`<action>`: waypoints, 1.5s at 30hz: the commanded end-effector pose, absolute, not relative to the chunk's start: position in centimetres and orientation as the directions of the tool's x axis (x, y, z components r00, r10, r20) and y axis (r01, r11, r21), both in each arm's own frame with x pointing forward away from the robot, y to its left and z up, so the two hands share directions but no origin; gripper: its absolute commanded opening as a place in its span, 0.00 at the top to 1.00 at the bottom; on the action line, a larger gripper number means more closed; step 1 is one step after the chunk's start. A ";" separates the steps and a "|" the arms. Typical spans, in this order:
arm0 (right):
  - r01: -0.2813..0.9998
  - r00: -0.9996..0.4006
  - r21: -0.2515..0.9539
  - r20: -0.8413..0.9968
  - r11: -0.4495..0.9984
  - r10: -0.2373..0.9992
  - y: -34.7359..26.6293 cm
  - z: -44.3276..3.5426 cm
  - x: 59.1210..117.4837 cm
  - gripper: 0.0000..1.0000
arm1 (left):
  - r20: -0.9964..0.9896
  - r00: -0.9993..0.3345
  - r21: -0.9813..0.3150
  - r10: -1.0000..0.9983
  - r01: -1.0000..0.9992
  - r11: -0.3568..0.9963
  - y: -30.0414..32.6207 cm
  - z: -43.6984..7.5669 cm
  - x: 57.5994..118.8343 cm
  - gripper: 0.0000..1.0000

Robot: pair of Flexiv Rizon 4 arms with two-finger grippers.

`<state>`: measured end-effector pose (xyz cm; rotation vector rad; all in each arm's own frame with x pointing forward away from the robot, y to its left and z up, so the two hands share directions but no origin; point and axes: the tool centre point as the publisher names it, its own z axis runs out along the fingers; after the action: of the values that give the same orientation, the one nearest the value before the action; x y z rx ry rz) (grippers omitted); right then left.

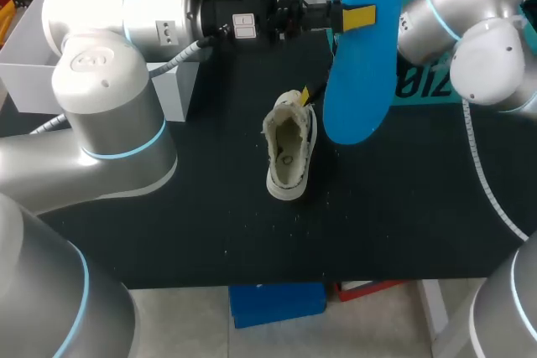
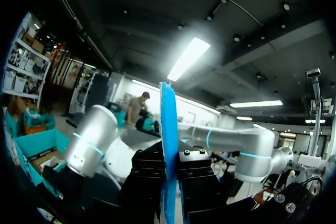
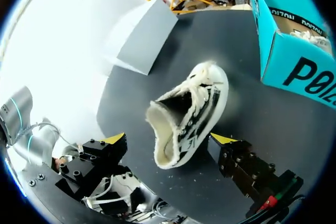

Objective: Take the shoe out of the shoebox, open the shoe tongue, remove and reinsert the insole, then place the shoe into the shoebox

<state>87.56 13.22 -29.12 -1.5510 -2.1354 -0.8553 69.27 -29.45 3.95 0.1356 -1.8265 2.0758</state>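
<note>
Shoe (image 1: pixel 289 147) lies open, cream fleece lining.

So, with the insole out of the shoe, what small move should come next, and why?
Probably raise the open right claw from the black and white fleece-lined shoe toward the flat blue foam insole. The left claw is shut on the insole, high above the table; the shoe stands with its opening empty and facing up, and the open right claw hovers over it.
</note>
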 end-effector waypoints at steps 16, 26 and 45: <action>0.958 -0.268 0.284 0.827 0.044 0.494 13.8 -27.5 86.3 0.00 | 0.311 -0.927 -0.938 0.209 -0.335 -0.090 -29.5 3.9 69.2 1.00; 0.986 -0.158 0.168 0.906 0.010 0.392 14.5 -24.9 86.1 0.00 | 0.311 -0.927 -0.938 0.209 -0.335 -0.090 -29.5 3.9 69.2 1.00; 0.989 -0.092 0.116 0.968 -0.089 0.231 14.2 -23.5 85.6 0.00 | 0.311 -0.927 -0.938 0.209 -0.335 -0.090 -29.5 3.9 69.2 1.00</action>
<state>86.41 14.18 -23.25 -1.3921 -1.4294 -1.1993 69.27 -29.45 3.95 0.1357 -1.8265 2.0758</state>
